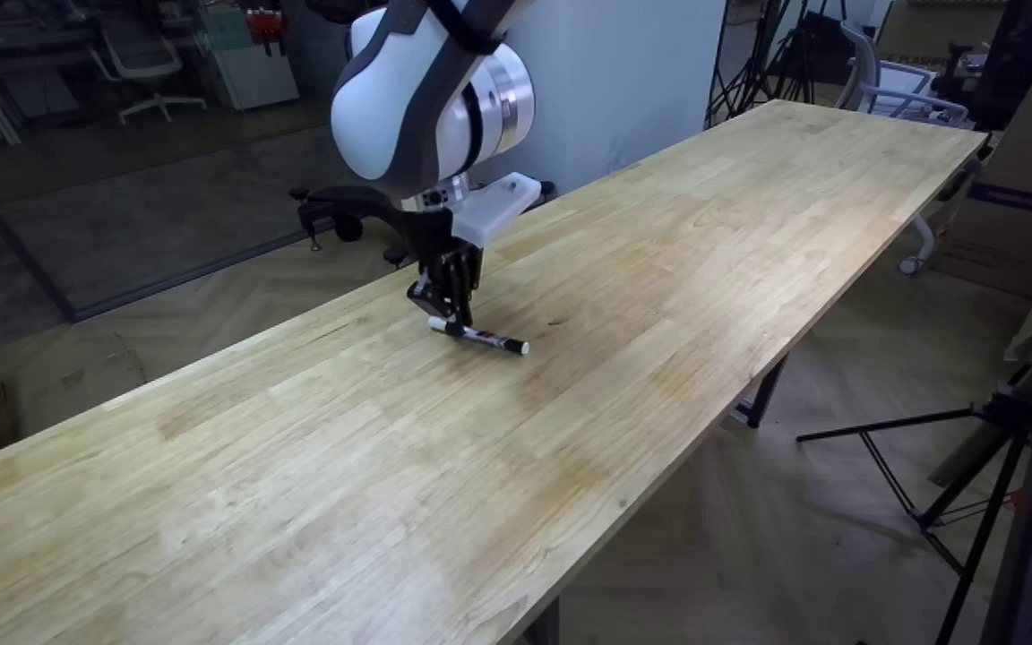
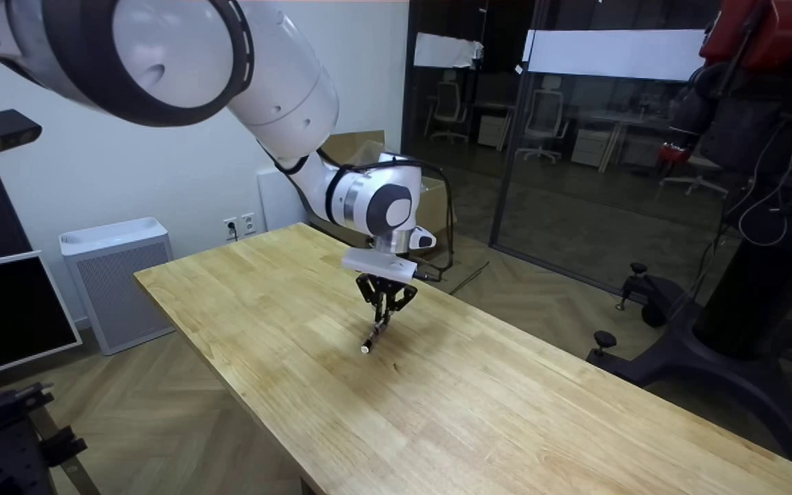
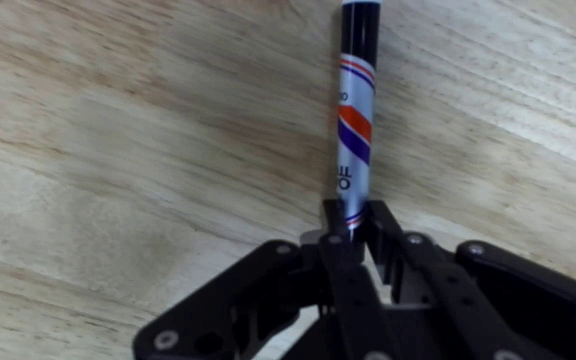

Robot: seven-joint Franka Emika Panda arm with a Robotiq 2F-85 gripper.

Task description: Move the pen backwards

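At left in an exterior view, floor (image 1: 211,313) beyond the long edge of the light-wood table (image 1: 337,430); possible hazard of a move towards that side: overshoot past the edge, given the uncertain sense of "backwards". Next, the gripper (image 1: 461,320), fingers clenched around the pen (image 1: 489,338), low over the table; in the wrist view, a dark finger against either side of the barrel. Just left of the grip, a short white end; to the right, most of the pen's length, unsupported by the pads. Likely consequence of so off-centre a hold: pivoting between the narrow fingertips, or a swing out of line after any snag on the wood. Contact with the table or slight clearance beneath the pen: impossible to tell which. Possible result of a drag at so low a height: scraped fingertips. At right, the dark free end with a white tip; in case of sagging, probably the first part into contact with the table. After a release from too high, probably a bounce or roll, owing to the round barrel.
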